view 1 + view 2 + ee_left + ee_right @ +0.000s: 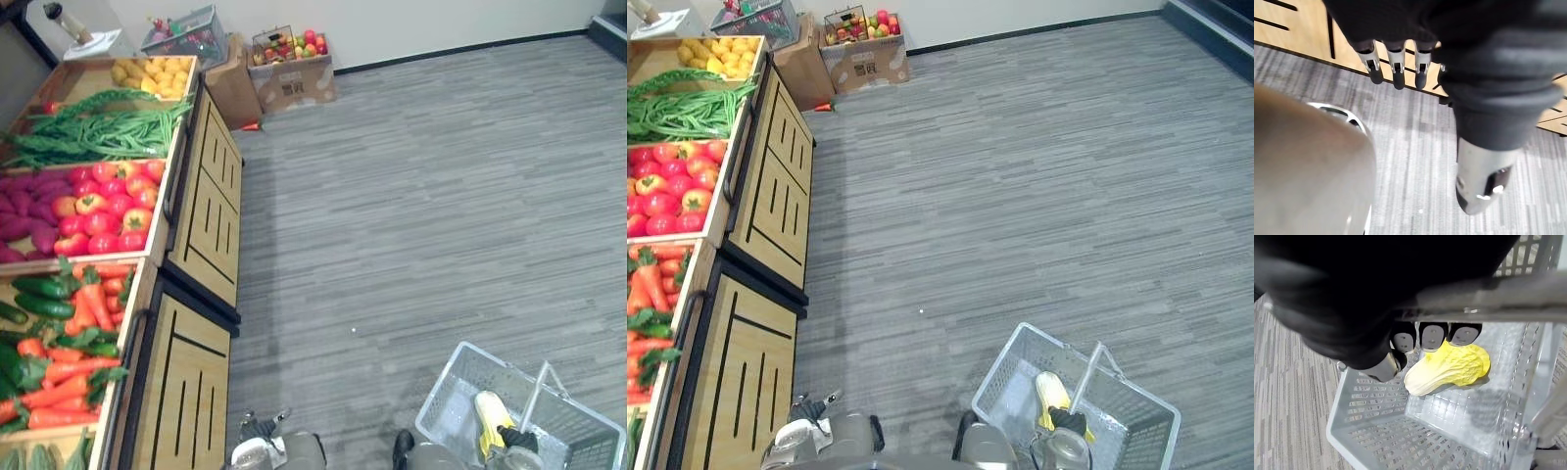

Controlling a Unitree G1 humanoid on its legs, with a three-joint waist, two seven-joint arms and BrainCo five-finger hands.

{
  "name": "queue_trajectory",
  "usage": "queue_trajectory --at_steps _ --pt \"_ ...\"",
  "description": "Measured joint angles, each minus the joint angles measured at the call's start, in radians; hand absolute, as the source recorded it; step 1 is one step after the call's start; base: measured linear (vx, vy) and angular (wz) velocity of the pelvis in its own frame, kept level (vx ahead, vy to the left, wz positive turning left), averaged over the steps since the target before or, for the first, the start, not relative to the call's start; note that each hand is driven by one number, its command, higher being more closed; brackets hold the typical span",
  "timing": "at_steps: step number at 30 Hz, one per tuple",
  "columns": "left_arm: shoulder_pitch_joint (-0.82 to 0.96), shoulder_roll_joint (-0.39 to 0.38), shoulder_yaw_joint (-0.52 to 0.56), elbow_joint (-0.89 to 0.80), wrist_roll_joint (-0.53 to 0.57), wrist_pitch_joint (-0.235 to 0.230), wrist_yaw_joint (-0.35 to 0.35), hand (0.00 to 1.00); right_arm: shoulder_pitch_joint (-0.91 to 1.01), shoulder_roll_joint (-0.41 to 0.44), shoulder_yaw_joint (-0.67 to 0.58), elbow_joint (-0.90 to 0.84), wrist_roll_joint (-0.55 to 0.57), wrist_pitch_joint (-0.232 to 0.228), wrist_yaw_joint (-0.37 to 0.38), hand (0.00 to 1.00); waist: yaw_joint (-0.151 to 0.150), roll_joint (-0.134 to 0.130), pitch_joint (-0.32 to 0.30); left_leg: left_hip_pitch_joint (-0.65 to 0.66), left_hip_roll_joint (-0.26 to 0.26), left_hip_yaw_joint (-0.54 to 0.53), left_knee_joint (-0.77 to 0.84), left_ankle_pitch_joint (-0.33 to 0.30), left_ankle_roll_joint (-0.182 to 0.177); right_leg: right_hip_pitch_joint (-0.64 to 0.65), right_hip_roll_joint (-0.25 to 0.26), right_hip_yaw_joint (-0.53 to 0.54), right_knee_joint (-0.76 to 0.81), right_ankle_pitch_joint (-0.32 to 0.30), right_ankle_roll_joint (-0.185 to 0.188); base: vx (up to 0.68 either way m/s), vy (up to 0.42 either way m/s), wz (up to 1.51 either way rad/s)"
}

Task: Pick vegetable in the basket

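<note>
The grey striped plank floor (pixel 421 196) spreads out in front of me. Along my left runs the light wooden display stand with dark slots in its panels (pixel 211 215). Its crates hold orange carrots (pixel 69 377) mixed with dark green cucumbers (pixel 39 289), then red tomatoes (pixel 113 206) beside purple sweet potatoes (pixel 24 211), then long green beans (pixel 108 132). A brown cardboard box of mixed fruit (pixel 294 83) stands on the floor by the far wall.

The pale grey mesh plastic basket (pixel 460 382) hangs at my right side, just above the floor. The pale yellow leafy cabbage (pixel 1449 369) lies on the basket's bottom, apart from both my hands.

My right hand (pixel 1432 335) is curled round the basket's grey bar handle (pixel 1488 298), fingers wrapped over it and carrying the weight. My left hand (pixel 1397 63) hangs low beside the stand's front panel, its fingers straight and loose, holding nothing.
</note>
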Motion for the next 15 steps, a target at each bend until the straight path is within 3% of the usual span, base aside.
queue_trajectory --at_steps 1,3,5,6,7,8,9,10,11,13,14,15 --pt "0.001 0.001 0.0 -0.001 0.0 -0.001 0.0 0.0 0.0 0.0 0.0 -0.002 0.0 0.0 0.003 1.0 0.001 -0.005 -0.002 -0.009 -0.018 0.009 -0.075 0.001 0.002 0.016 -0.013 0.001 -0.013 -0.001 0.008 0.31 0.122 -0.14" --pt "0.007 -0.001 0.007 -0.001 0.001 0.0 0.001 0.0 0.024 0.007 0.002 -0.015 -0.001 0.0 0.008 1.0 0.0 -0.013 -0.016 -0.007 -0.084 0.013 -0.404 0.059 0.013 0.078 -0.041 -0.018 -0.073 -0.003 0.06 0.37 0.187 0.07" --pt "0.013 -0.01 0.027 -0.002 0.002 0.0 0.001 0.0 0.058 0.011 0.025 -0.027 -0.002 0.0 0.01 1.0 0.001 -0.004 -0.029 -0.036 -0.097 0.019 -0.578 0.122 0.04 0.134 -0.046 -0.047 -0.101 -0.028 0.109 0.4 0.303 0.27" --pt "0.017 -0.017 0.052 -0.002 0.003 0.001 0.001 0.0 0.088 0.02 0.04 -0.045 -0.002 0.002 0.01 1.0 0.008 0.0 -0.05 -0.063 -0.089 0.049 -0.595 0.14 0.069 0.159 -0.05 -0.063 -0.107 -0.048 0.138 0.4 0.344 0.26" --pt "0.018 -0.018 0.067 -0.004 0.003 0.001 0.001 0.0 0.099 0.032 0.041 -0.049 -0.002 0.003 0.011 1.0 0.016 -0.012 -0.058 -0.064 -0.086 0.085 -0.575 0.179 0.104 0.173 -0.063 -0.065 -0.108 -0.06 0.15 0.44 0.314 0.26" --pt "0.028 -0.018 0.087 -0.011 0.006 0.002 0.001 0.0 0.112 0.049 0.041 -0.049 -0.001 0.009 0.009 1.0 0.022 -0.026 -0.091 -0.061 -0.089 0.175 -0.549 0.211 0.142 0.19 -0.092 -0.069 -0.109 -0.065 0.152 0.46 0.29 0.25" --pt "0.033 -0.013 0.092 -0.012 0.011 0.002 0.002 0.0 0.115 0.06 0.042 -0.049 -0.002 0.009 0.011 1.0 0.021 -0.045 -0.103 -0.058 -0.102 0.204 -0.54 0.201 0.165 0.192 -0.108 -0.069 -0.102 -0.061 0.145 0.71 0.399 0.45" --pt "0.035 -0.005 0.094 -0.012 0.012 0.004 0.005 0.0 0.113 0.08 0.053 -0.049 -0.004 0.009 0.016 1.0 0.032 -0.073 -0.124 -0.055 -0.143 0.205 -0.508 0.161 0.212 0.184 -0.149 -0.036 -0.073 0.005 0.114 0.73 0.426 0.46" --pt "0.037 0.001 0.093 -0.009 0.012 0.009 0.007 0.0 0.105 0.086 0.072 -0.046 -0.006 0.009 0.023 1.0 0.034 -0.084 -0.141 -0.053 -0.157 0.205 -0.484 0.132 0.234 0.175 -0.162 -0.003 -0.038 0.052 0.128 0.82 0.501 0.5" --pt "0.046 0.012 0.075 0.001 0.011 0.011 0.01 0.0 0.093 0.082 0.075 -0.039 -0.024 0.007 0.027 1.0 0.031 -0.085 -0.154 0.002 -0.189 0.17 -0.487 0.071 0.237 0.127 -0.188 0.027 0.166 0.135 0.187 0.46 0.299 0.5" --pt "0.055 0.02 0.035 0.003 0.012 0.019 0.016 0.0 0.086 0.073 0.06 -0.039 -0.023 0.005 0.025 1.0 0.027 -0.091 -0.152 0.068 -0.219 0.144 -0.513 0.043 0.236 0.053 -0.221 0.065 0.401 0.21 0.197 0.4 0.269 0.53" --pt "0.058 0.028 0.01 0.003 0.01 0.023 0.018 0.0 0.079 0.07 0.049 -0.039 -0.023 0.005 0.023 1.0 0.024 -0.093 -0.149 0.106 -0.232 0.13 -0.525 0.032 0.234 0.004 -0.23 0.102 0.537 0.277 0.199 0.47 0.277 0.73"
